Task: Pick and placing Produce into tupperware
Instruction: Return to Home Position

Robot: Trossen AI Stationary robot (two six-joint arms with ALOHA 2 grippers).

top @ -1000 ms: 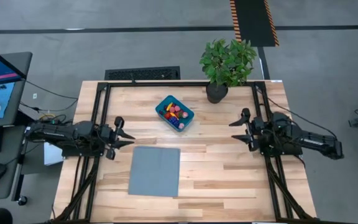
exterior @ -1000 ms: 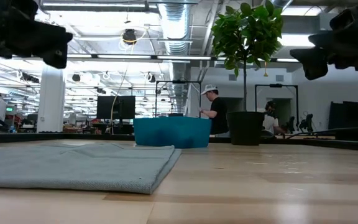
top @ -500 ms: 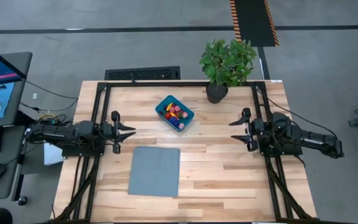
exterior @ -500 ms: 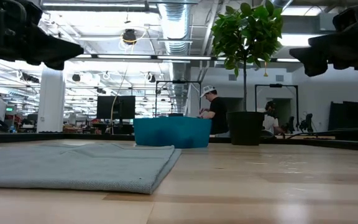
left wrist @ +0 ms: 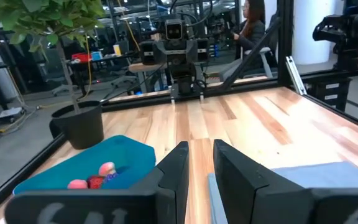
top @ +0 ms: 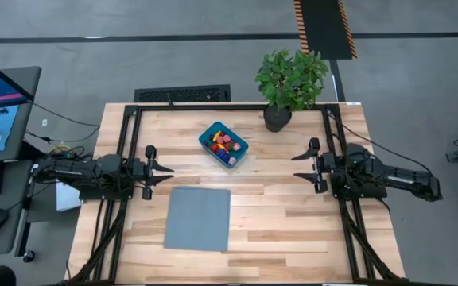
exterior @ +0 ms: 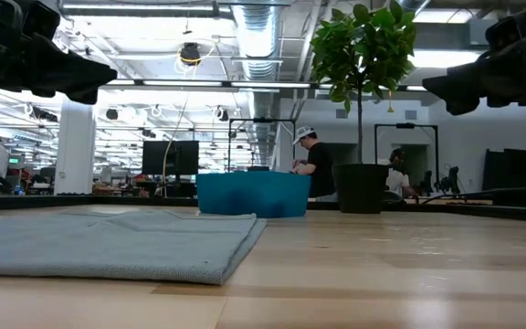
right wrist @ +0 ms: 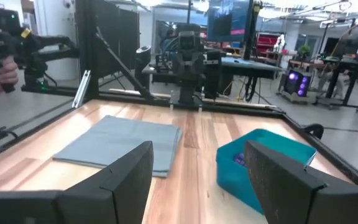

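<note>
The teal tupperware (top: 223,144) stands on the wooden table toward its far side, with several tiny pieces of produce (top: 225,143) inside. Pink and red pieces (left wrist: 95,180) show over its rim in the left wrist view. My left gripper (top: 164,169) hovers level at the table's left side, pointing right; its fingers (left wrist: 201,155) stand a narrow gap apart with nothing between them. My right gripper (top: 299,165) hovers level at the right side, pointing left, wide open (right wrist: 197,168) and empty. Both are well away from the tupperware (right wrist: 260,162).
A flat grey sheet (top: 198,217) lies on the table near its front, between the two arms. A potted green plant (top: 291,83) stands at the far edge, right of the tupperware. Black frame rails (top: 126,119) run along the table's sides. People stand in the room beyond (exterior: 313,164).
The left gripper has sunk a little, its fingers swinging slightly toward the table's far side; the right has shifted and turned only slightly. Nothing on the table has moved.
</note>
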